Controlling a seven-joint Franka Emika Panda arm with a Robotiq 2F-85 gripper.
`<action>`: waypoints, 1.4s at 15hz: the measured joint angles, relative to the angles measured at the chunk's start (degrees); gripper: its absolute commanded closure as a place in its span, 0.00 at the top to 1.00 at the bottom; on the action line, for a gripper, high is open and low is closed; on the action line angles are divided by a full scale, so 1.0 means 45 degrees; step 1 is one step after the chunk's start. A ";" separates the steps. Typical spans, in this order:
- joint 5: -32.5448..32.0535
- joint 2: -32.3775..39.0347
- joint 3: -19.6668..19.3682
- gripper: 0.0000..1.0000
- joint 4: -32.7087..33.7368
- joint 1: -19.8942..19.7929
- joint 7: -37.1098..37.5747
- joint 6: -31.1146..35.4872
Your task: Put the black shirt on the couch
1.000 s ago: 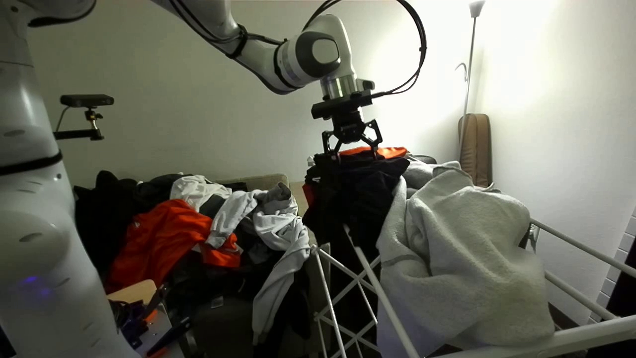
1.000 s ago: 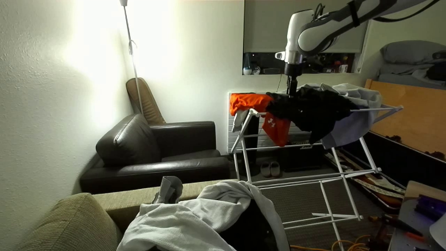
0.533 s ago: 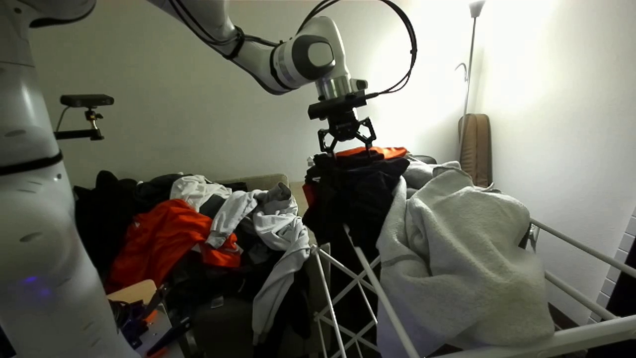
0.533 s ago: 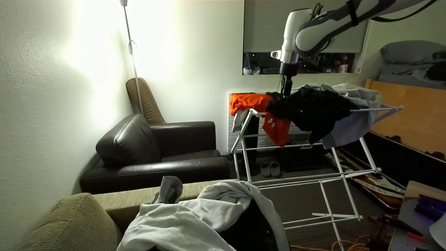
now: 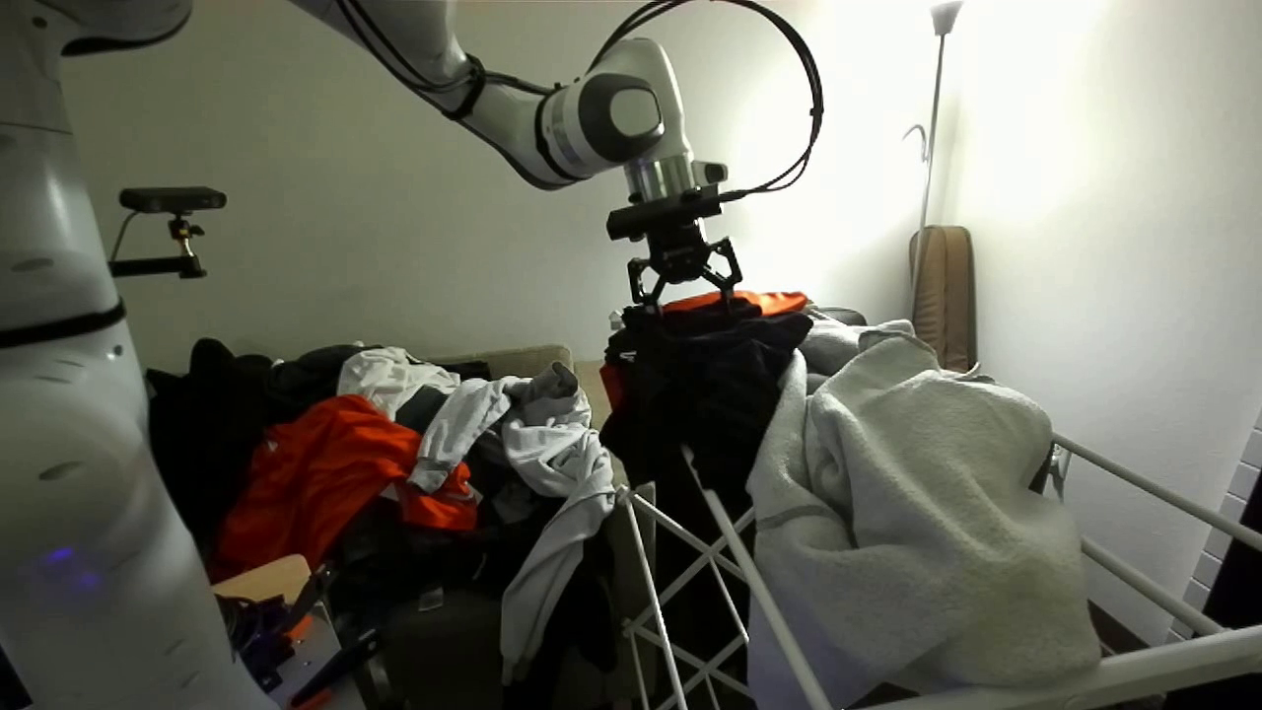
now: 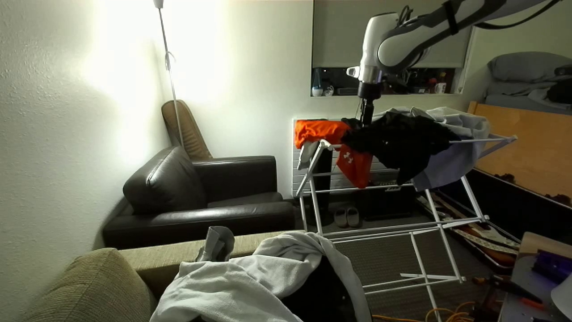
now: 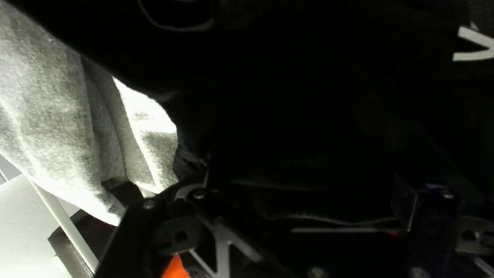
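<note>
In both exterior views, the black shirt [image 5: 705,394] is being borne by the white drying rack [image 5: 760,592], just beneath the claw [image 5: 692,305]. The claw's fingers [image 7: 432,216] are being held spread, aimed down over the shirt's end beside the red-orange garment [image 6: 319,129]; whether the cloth is being touched cannot be told. In the wrist view, the gap between the fingers is being filled by black cloth. A pale sheet [image 5: 917,523] is being carried alongside.

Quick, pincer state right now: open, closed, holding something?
Pincer: open, fingers spread at the top of the black shirt, holding nothing.
</note>
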 measured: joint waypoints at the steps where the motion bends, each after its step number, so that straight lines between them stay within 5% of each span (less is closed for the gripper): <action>1: 0.0000 0.0000 -0.0019 1.00 0.0000 -0.0010 0.0115 -0.0028; 2: 0.0000 -0.0001 -0.0042 1.00 0.0000 -0.0019 0.0239 -0.0054; 3: 0.0000 -0.0004 -0.0065 0.79 0.0000 -0.0022 0.0340 -0.0075; 14: 0.0082 -0.0077 -0.0117 0.07 -0.0002 -0.0024 0.0848 -0.0700; 21: 0.0117 -0.0210 -0.0092 0.00 -0.0068 -0.0006 0.0923 -0.1437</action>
